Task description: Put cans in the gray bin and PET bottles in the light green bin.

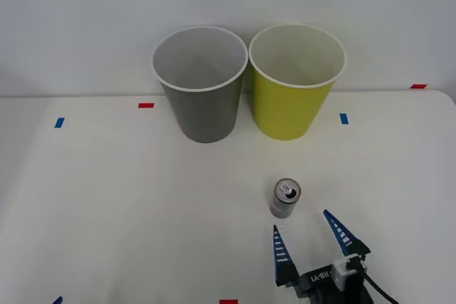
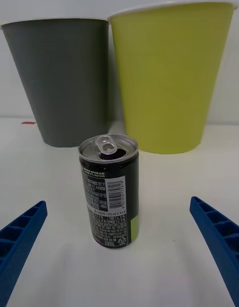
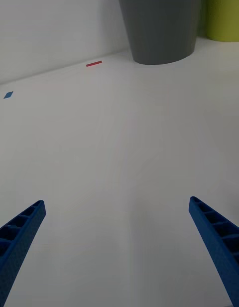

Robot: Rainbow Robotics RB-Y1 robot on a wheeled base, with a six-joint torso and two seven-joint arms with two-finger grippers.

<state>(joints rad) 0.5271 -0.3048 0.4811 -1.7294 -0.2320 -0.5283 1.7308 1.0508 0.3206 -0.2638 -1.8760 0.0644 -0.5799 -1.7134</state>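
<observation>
A small drink can (image 1: 285, 198) with a silver pull-tab top stands upright on the white table, in front of the two bins. In the right wrist view the can (image 2: 108, 192) has a dark printed label. My right gripper (image 1: 301, 221) is open just short of it, one finger on each side and neither touching, as the right wrist view of the gripper (image 2: 118, 202) confirms. The gray bin (image 1: 199, 90) and the light green bin (image 1: 296, 90) stand side by side at the back, both upright. My left gripper (image 3: 117, 202) is open over bare table, left of the gray bin (image 3: 159, 28). PET bottles are out of view.
Small tape marks lie on the table: red (image 1: 146, 105) and blue (image 1: 59, 122) at the back left, blue (image 1: 344, 118) right of the green bin, red (image 1: 228, 302) at the front edge. A white wall rises right behind the bins.
</observation>
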